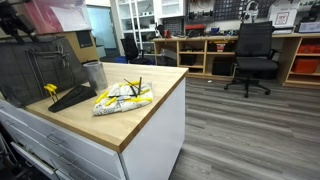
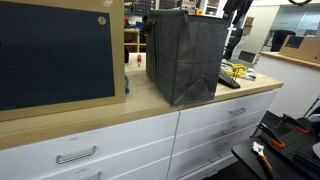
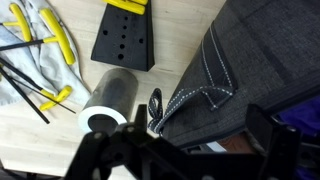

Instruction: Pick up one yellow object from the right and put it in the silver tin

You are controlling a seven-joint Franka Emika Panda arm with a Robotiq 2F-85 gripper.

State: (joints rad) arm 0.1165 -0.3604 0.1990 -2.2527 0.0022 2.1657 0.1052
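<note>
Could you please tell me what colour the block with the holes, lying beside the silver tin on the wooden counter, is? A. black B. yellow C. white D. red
A: in the wrist view the block with holes, just beyond the silver tin, is plainly black.

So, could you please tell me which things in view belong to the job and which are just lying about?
For the job:
- silver tin
- yellow-handled objects

Just lying about:
- black holed block
- dark grey fabric bag
- white cloth under the yellow pieces
- office chair
</note>
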